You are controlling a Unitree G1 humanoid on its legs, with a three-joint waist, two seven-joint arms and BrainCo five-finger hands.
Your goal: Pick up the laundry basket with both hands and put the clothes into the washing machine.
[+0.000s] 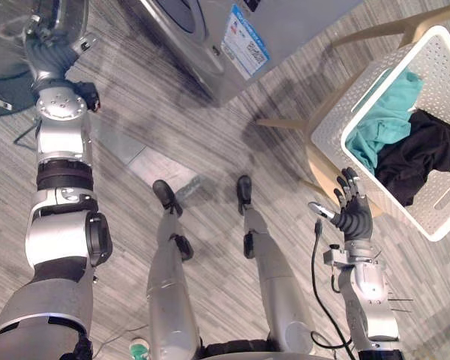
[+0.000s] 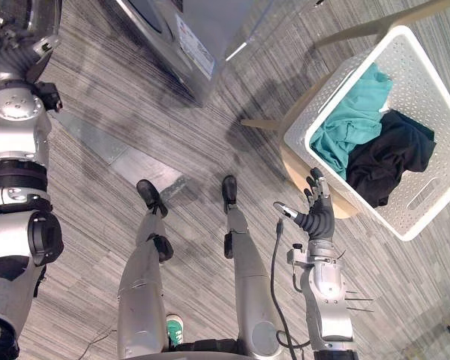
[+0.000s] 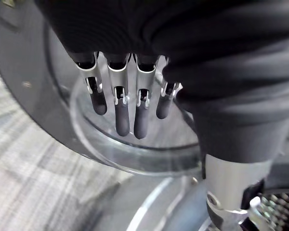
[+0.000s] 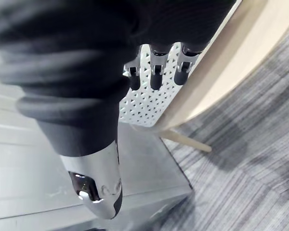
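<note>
Grey striped carpet covered the floor [image 1: 210, 150] of the room. The silver washing machine [image 1: 210, 37] stood at twelve o'clock in the left eye view. Its round clear door [image 3: 86, 144] was swung out toward ten o'clock. At two to three o'clock a pale wooden stool [image 4: 241, 53] carried the white perforated laundry basket [image 1: 446, 71], which sat tilted on the seat. Inside the basket lay a teal garment [image 1: 386, 116] on the side nearer the machine, with a black garment [image 1: 424, 154] touching it at about four o'clock from it. The left robot hand [image 3: 121, 115] was raised at the door at ten o'clock. Its fingers were straight and side by side over the glass, gripping nothing. The right robot hand [image 1: 352, 214] was at four o'clock, just below the basket. Its fingers [image 4: 156, 72] were straight and close together, the thumb stuck out to the side, and they held nothing. The fingertips pointed at the basket's near wall beside the edge of the seat. Whether they touched the wall could not be told.
</note>
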